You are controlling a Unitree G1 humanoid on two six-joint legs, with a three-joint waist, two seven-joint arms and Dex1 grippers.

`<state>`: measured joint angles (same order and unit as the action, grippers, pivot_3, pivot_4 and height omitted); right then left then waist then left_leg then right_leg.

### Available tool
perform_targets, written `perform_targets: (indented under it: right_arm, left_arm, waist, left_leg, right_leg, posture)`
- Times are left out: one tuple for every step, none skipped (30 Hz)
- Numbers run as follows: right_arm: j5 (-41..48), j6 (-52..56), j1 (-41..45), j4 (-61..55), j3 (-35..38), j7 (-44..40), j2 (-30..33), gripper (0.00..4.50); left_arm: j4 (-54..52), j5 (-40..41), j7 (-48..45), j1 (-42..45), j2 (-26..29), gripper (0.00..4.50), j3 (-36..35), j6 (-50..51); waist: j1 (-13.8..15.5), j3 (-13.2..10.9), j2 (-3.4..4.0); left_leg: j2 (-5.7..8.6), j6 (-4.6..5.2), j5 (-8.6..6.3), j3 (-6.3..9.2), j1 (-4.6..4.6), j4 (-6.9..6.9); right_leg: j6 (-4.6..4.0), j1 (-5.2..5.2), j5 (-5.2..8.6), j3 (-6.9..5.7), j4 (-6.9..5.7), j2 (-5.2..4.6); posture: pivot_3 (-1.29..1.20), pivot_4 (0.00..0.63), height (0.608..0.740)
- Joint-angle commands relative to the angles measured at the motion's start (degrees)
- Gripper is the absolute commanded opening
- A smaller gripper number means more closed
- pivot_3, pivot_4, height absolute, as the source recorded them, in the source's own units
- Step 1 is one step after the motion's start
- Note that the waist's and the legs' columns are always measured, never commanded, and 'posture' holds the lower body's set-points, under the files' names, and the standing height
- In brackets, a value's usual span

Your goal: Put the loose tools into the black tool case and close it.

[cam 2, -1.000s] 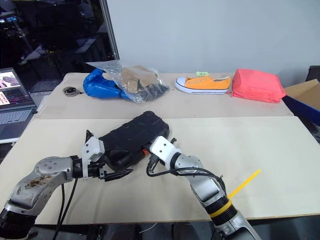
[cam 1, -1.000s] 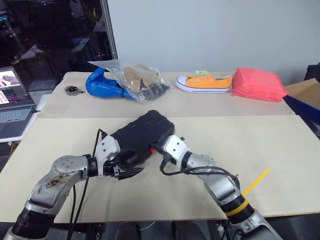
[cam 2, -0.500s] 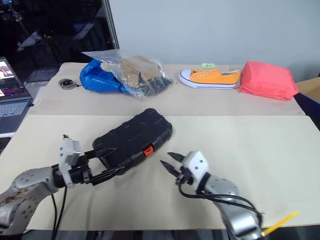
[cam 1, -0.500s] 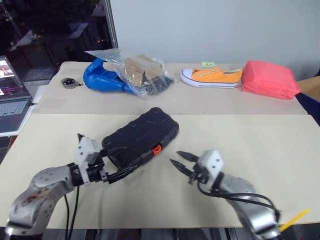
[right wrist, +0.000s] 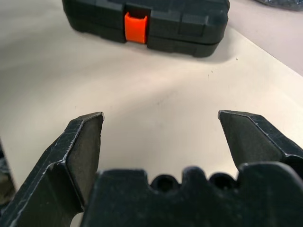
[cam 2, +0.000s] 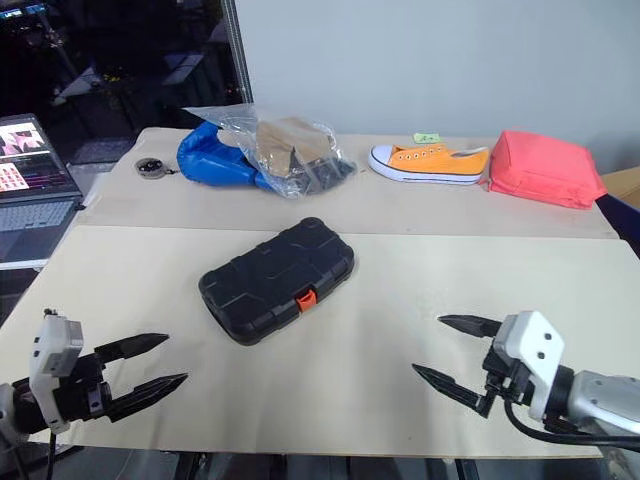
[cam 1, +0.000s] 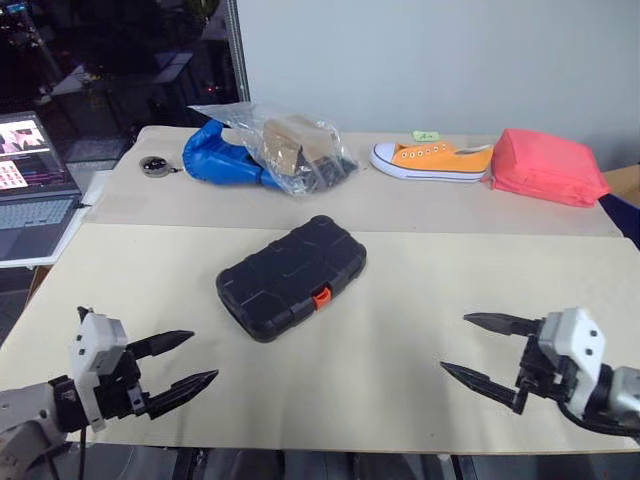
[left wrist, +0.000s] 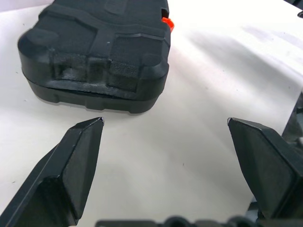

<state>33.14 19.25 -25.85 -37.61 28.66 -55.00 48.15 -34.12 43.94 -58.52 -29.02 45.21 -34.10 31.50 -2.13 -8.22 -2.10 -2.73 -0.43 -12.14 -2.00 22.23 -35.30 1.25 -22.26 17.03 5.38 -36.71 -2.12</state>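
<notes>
We pull both arms back off the black tool case [cam 1: 291, 277]: left gripper [cam 1: 178, 362] at seven o'clock, right gripper [cam 1: 487, 349] at four, each with fingers spread and empty. The case lies shut mid-table [cam 1: 420, 290], orange latch [cam 1: 321, 297] fastened, contents hidden.

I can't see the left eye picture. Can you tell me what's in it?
A closed black tool case with an orange latch lies on a beige table. The left gripper and right gripper hover open, apart from it.

Even overhead light, soft shadows, sharp head views, dark room at far left.
</notes>
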Motion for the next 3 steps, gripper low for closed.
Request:
perform_targets:
  right_arm:
    - [1.06,-0.58,-0.24,-0.14,3.61,-2.10,0.66,4.47]
    - [0.88,-0.51,-0.08,-0.20,3.53,-2.20,0.56,4.47]
    - [0.66,-0.58,0.15,-0.14,3.36,-2.27,0.40,4.47]
  left_arm:
    - [-0.21,-0.17,-0.74,-0.46,0.42,4.50,-2.22,-1.04]
    - [-0.15,0.68,-1.17,-0.76,0.37,4.50,-2.56,-0.62]
    - [-0.19,1.37,-1.58,-1.09,0.36,4.50,-2.78,-0.16]
  waist:
    - [-0.01,0.00,0.00]
    - [-0.03,0.00,-0.02]
    - [-0.03,0.00,-0.02]
  left_leg:
    - [0.01,0.00,0.01,-0.03,0.01,0.00]
    - [0.01,0.01,0.01,-0.06,0.01,-0.01]
    - [0.01,0.01,0.01,-0.07,0.01,-0.01]
  right_leg:
    - [0.01,0.01,0.00,0.00,0.00,-0.02]
    - [0.01,0.00,-0.01,0.01,0.00,-0.03]
    - [0.02,0.01,-0.01,0.01,0.00,-0.02]
  posture:
    - [0.00,0.150,0.740]
    - [0.00,0.150,0.740]
    - [0.00,0.150,0.740]
